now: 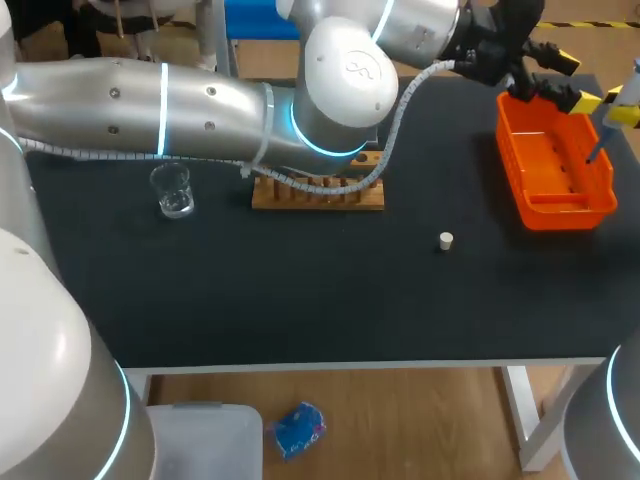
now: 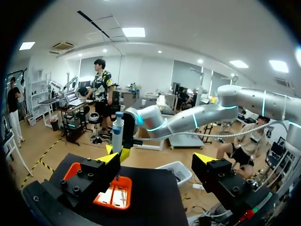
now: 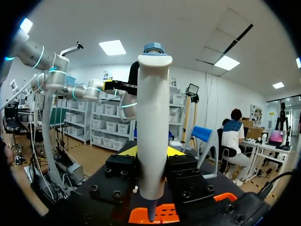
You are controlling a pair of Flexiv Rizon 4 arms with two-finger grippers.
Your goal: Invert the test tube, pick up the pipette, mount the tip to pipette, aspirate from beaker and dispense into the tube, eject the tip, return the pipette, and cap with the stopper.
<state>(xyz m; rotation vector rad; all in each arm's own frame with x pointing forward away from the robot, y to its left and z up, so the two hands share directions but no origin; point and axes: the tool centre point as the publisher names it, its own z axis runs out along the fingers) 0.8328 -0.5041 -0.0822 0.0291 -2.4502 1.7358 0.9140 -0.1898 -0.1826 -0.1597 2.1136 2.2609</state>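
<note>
My right gripper (image 3: 153, 151) is shut on the white pipette (image 3: 153, 127), which stands upright between its fingers with its thin end pointing down over the orange tray (image 3: 164, 213). At the table's far right, the pipette (image 1: 598, 147) hangs over the orange tray (image 1: 555, 205), with the right gripper (image 1: 622, 108) at the view's edge. My left gripper (image 1: 572, 82) is open just beside it above the tray's far end. Nothing lies between the left gripper's (image 2: 157, 160) fingers; the pipette (image 2: 117, 134) is ahead of one finger. The small white stopper (image 1: 446, 240) lies on the black tabletop.
A clear glass beaker (image 1: 173, 190) stands at the left. The wooden tube rack (image 1: 318, 192) sits mid-table, partly hidden under my left arm (image 1: 200, 105) and its cable. The orange tray (image 2: 113, 193) lies below the left gripper.
</note>
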